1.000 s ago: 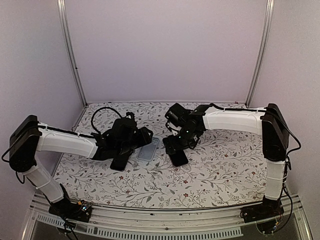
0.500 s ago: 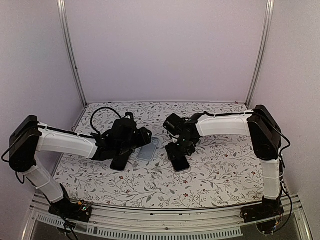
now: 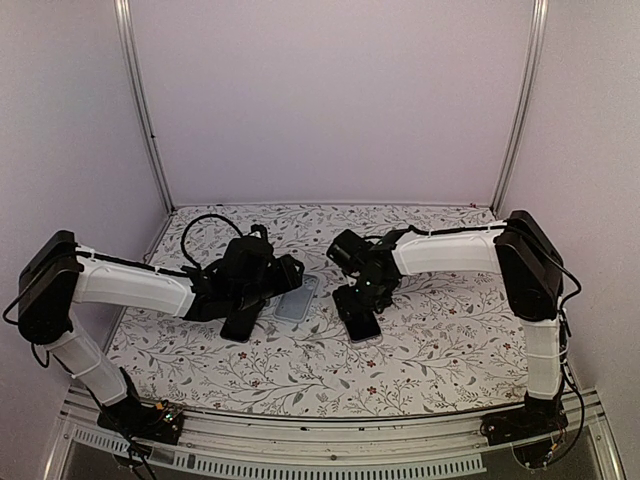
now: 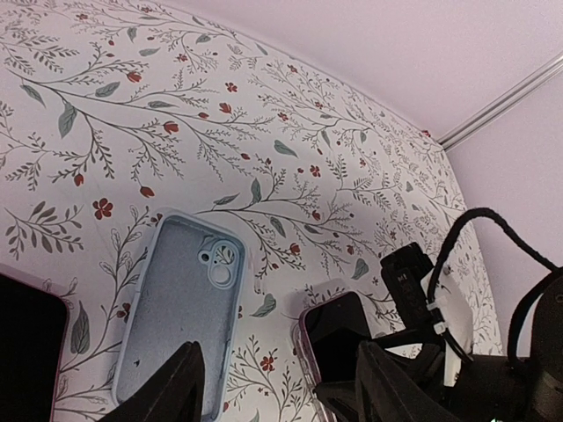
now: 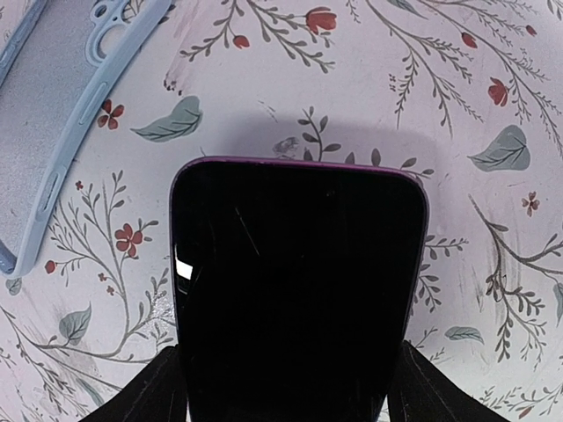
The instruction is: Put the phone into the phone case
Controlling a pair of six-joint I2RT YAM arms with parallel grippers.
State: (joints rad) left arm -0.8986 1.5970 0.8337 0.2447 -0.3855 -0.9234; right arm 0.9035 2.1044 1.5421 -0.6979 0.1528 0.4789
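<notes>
The phone (image 5: 299, 290), black-screened with a purple rim, lies flat just over the flowered table between the fingers of my right gripper (image 5: 295, 400), which is shut on its two long sides. From above, the phone (image 3: 362, 324) sticks out toward the front from that gripper (image 3: 358, 300). The phone case (image 4: 180, 308), pale blue and hollow side up, lies on the table (image 3: 430, 340) left of the phone (image 4: 339, 338). My left gripper (image 4: 281, 400) hovers open, one finger over the case's near end. Seen from above, the case (image 3: 297, 299) is beside my left gripper (image 3: 286, 276).
A second dark flat slab with a pale rim (image 4: 26, 352) lies left of the case, under my left arm (image 3: 240, 322). Lilac walls and metal corner posts (image 3: 145, 120) close in the table. My right arm's cable (image 4: 493, 229) loops at the right in the left wrist view.
My right arm has come down, and the phone in its grip has shifted a little toward the front. The left arm and the case have not moved.
</notes>
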